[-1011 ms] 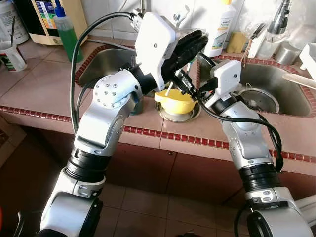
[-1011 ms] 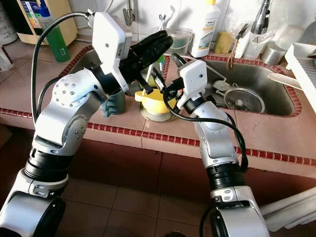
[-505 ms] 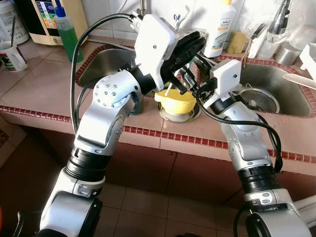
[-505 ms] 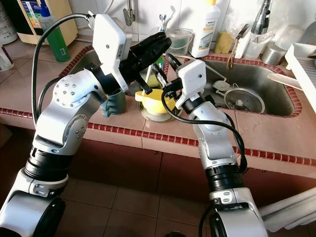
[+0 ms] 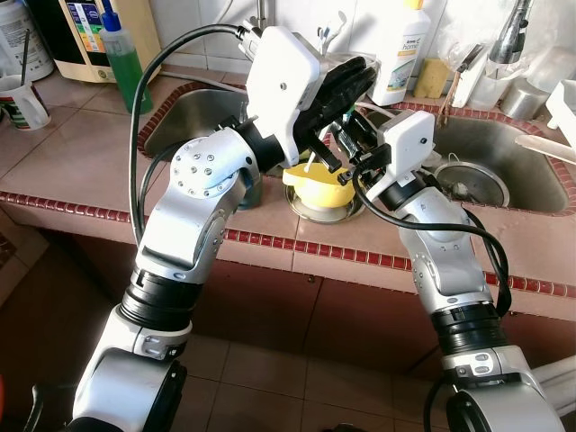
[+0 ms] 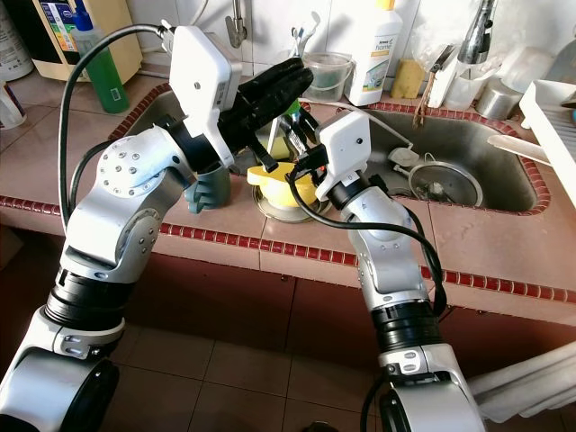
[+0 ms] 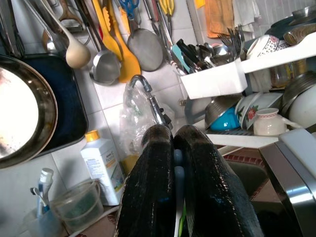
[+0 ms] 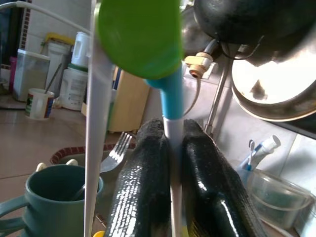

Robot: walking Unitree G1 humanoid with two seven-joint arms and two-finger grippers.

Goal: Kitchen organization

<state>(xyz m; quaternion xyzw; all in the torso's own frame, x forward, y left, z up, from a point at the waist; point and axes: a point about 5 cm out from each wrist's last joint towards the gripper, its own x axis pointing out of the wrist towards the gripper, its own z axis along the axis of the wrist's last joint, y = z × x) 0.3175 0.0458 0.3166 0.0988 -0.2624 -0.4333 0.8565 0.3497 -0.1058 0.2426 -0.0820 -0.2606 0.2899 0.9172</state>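
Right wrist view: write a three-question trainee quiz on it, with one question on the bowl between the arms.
1. True or false: the right claw is shut on the handle of a utensil with a green head.
2. What sticks up from the mug? A) a fork B) a knife C) a whisk
3. Fill in: the bowl on the counter is ____ in colour.
Key: 1 true; 2 A; 3 yellow.

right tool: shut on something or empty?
Shut on a utensil: the right tool pinches the blue-and-white handle of a green-headed utensil between its fingers.
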